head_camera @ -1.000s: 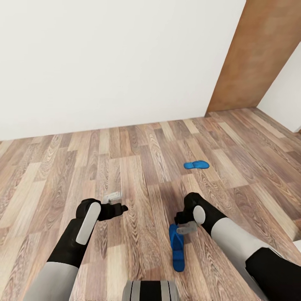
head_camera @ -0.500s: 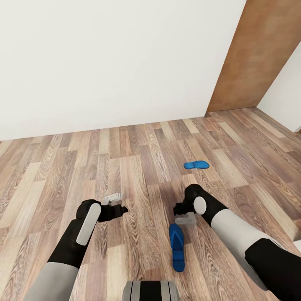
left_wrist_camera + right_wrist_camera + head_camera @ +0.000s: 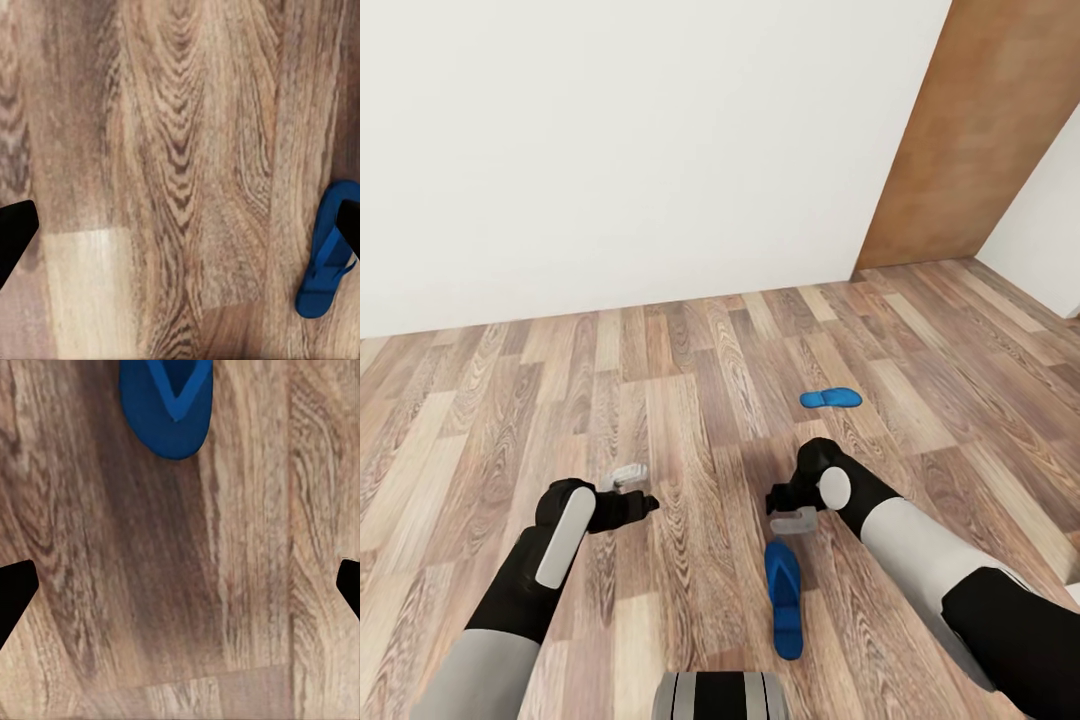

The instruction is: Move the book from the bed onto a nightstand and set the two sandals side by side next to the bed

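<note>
One blue sandal (image 3: 784,598) lay flat on the wood-plank floor (image 3: 690,400) in the lower centre of the head view, its length running toward the bottom edge of the frame, with its thin toe strap showing. The second sandal (image 3: 830,399) lay well apart from it, right of centre in the middle of the frame, turned crosswise. The right gripper (image 3: 792,508) hung just above the near sandal's far end, not touching it; in the right wrist view that sandal's rounded end (image 3: 166,406) sat at the upper middle of the frame, and the two dark fingertips (image 3: 13,592) stood at opposite edges, spread wide with bare floor between. The left gripper (image 3: 628,490) sat at lower left of the head view over bare planks; in the left wrist view its fingers (image 3: 15,234) were likewise wide apart, with the near sandal (image 3: 328,261) at the right edge. A white wall (image 3: 640,150) filled the upper frame, with a brown wooden panel (image 3: 970,130) at upper right.
</note>
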